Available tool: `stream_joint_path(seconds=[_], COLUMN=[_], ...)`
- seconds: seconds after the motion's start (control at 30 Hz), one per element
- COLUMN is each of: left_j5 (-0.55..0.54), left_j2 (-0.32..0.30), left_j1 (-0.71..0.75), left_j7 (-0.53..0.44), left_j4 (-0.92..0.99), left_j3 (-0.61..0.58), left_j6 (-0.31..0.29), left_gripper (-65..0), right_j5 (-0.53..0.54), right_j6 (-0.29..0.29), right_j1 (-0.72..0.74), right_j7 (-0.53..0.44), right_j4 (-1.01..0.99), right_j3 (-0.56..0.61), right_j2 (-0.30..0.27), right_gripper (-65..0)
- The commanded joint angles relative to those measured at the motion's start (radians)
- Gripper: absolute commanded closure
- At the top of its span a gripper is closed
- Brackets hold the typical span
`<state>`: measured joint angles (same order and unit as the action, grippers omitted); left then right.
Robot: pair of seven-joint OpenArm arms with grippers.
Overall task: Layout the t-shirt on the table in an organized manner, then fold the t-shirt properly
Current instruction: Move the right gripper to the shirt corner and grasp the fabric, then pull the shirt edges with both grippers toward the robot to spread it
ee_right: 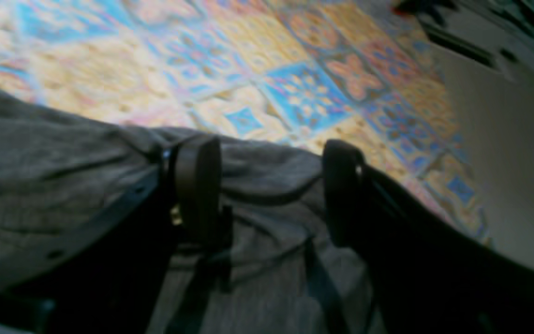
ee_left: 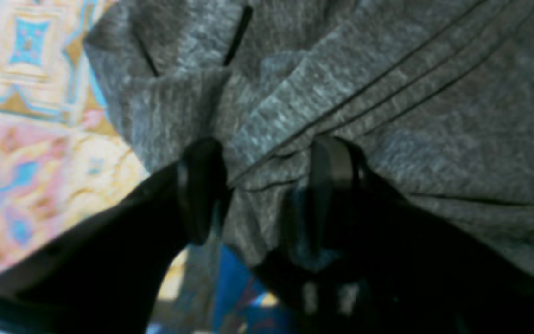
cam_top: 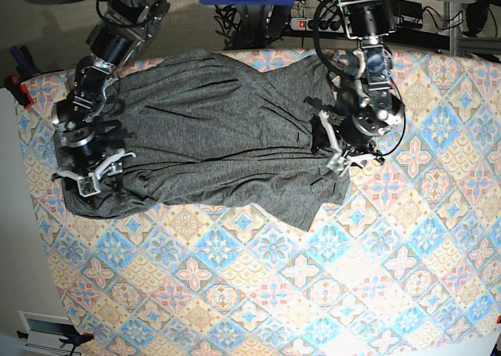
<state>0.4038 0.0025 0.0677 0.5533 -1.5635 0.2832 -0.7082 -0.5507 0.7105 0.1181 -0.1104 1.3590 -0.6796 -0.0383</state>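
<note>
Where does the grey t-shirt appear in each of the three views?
Left wrist: t-shirt fills the upper right, bunched at the left gripper.
Right wrist: lower left, under the right gripper.
Base: spread across the upper left.
Shared landmark: the patterned table.

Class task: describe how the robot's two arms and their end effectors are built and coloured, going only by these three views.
Both arms are black and silver metal, built from chunky cylindrical joints, with black cables looping along them. The left end effector and right end effector show pale, light-coloured brackets from above. In the wrist views, the fingers are black, flat and rounded at the tips, on dark angular linkages.
</note>
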Motion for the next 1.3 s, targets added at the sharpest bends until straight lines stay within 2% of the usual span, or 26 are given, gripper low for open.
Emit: stream_joint_path(seconds=[0.0,0.23,0.53,0.97,1.1,1.27], left_j5=[0.02,0.02,0.027,0.033,0.062,0.2], left_j2=[0.014,0.089,0.089,0.084,0.027,-0.071], left_j1=[-0.001,0.039,0.04,0.113,0.126,0.142], left_j7=[0.015,0.015,0.017,0.017,0.017,0.017], left_j4=[-0.036,-0.268,-0.312,-0.371,-0.387,-0.407], left_j3=[0.006,0.001,-0.003,-0.407,-0.502,-0.595], left_j6=[0.01,0.01,0.01,0.01,0.01,0.01], left_gripper=[-29.5,-29.5,-29.5,-29.6,-29.3,-29.3], right_j5=[0.01,0.008,0.008,0.008,0.008,0.008], right_j6=[-0.012,-0.012,-0.012,-0.012,-0.012,-0.012], right_j1=[0.01,0.007,-0.019,-0.077,-0.087,-0.111], right_j7=[-0.015,-0.015,-0.015,-0.01,-0.01,-0.01], right_j4=[0.018,0.023,0.023,0.049,0.047,0.047], right_j3=[-0.009,-0.009,-0.009,-0.009,-0.009,-0.009], right_j2=[-0.024,-0.024,-0.024,-0.019,-0.019,-0.019], right_gripper=[-33.6,-33.6,-33.6,-33.6,-33.6,-33.6])
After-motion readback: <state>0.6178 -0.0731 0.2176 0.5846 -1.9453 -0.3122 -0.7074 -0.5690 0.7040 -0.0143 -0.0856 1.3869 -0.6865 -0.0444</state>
